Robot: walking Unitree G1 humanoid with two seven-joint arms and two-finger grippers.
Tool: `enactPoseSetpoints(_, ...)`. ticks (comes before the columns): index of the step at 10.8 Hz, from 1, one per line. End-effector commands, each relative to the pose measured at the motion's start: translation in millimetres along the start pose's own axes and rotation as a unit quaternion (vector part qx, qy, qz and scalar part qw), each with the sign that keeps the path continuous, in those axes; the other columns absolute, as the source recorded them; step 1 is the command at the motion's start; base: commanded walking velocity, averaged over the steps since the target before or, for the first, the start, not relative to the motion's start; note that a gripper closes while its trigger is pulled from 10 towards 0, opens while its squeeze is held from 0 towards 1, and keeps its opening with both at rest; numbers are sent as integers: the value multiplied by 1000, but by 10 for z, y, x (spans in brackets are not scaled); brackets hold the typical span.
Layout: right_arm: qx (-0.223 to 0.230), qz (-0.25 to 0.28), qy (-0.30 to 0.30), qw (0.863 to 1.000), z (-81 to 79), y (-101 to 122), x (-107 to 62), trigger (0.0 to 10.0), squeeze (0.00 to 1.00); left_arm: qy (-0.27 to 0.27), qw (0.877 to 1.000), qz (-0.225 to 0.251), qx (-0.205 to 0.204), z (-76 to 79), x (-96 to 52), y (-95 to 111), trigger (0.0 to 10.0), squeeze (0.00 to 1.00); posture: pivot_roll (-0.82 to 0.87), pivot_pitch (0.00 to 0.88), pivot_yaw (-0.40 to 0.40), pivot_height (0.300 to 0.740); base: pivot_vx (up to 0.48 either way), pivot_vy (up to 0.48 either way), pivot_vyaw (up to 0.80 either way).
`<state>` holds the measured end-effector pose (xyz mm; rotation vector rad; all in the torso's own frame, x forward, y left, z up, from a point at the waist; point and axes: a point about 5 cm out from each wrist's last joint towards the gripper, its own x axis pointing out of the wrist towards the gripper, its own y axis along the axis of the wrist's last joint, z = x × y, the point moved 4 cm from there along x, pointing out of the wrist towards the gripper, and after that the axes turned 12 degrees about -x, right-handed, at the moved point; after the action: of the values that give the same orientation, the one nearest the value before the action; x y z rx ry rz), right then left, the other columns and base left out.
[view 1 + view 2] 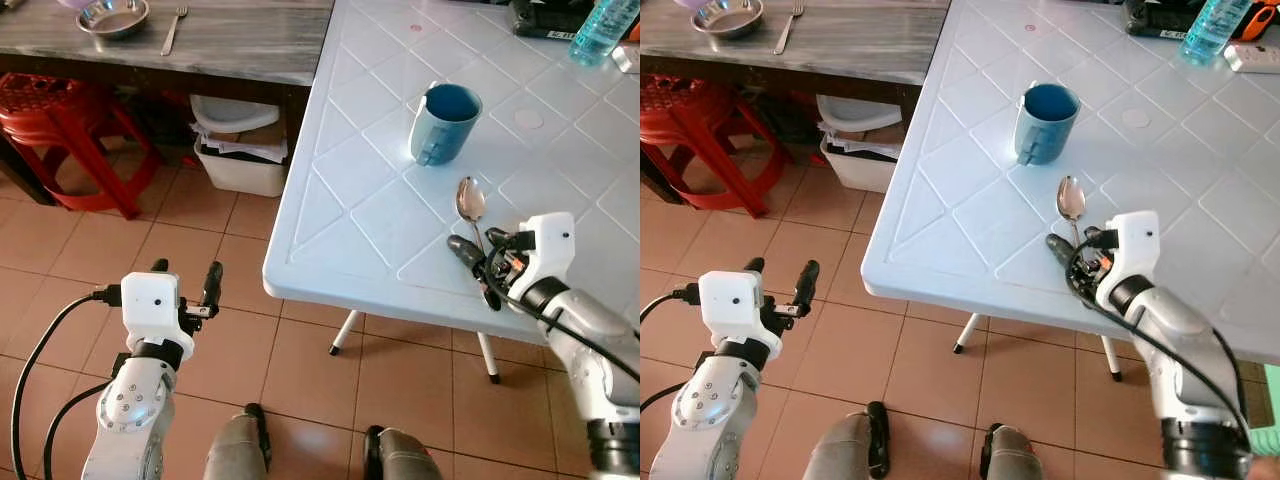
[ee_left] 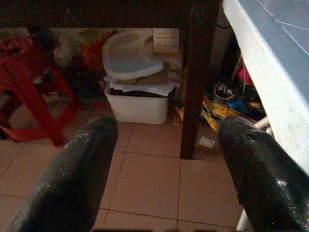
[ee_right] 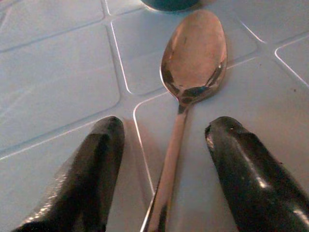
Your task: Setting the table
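Right gripper (image 3: pixel 161 145): low over the white counter (image 1: pixel 350 215) near its front edge, fingers spread wide on either side of the spoon's handle and not closed on it.
Left gripper (image 1: pixel 186 283): hangs idle over the tiled floor beside the counter, fingers apart and holding nothing.
Spoon (image 1: pixel 470 200): lies flat on the white counter, bowl toward the mug, handle running back between the right gripper's fingers.
Mug (image 1: pixel 443 123): blue, upright, just beyond the spoon's bowl and apart from it.
Done so far: a mug and a spoon are on the white counter, close together; this looks like the start of one place setting.
Still to do: a metal bowl (image 1: pixel 113 17) and a fork (image 1: pixel 173 28) sit on the dark wooden counter (image 1: pixel 230 45) well apart from the white one, so they probably remain to be brought over.
Other items: a water bottle (image 1: pixel 603 30) stands at the far side of the white counter.
Progress: early to middle, as a judgement.
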<state>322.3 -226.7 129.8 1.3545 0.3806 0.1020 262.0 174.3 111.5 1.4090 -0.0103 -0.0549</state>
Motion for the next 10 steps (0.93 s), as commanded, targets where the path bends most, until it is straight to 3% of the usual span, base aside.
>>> enactPoseSetpoints(1, 15, -78, 6, 997, -16, -360, -36, 0, 0, -4, 1000, -6, -3, 5, -31, -12, 10000, 0, 18, 257, 15, 740, 0, 0, 0)
enactPoseSetpoints(4, 20, -118, 41, 992, -80, -462, -10, 0, 0, -7, 1000, -6, -6, 29, -23, -11, 10000, 0, 25, 257, 7, 740, 0, 0, 0)
enactPoseSetpoints(10, 42, -132, 36, 990, -78, -553, 2, 0, 0, -18, 1000, -11, -9, 51, -19, -31, 10000, 0, 24, 250, 9, 740, 0, 0, 0)
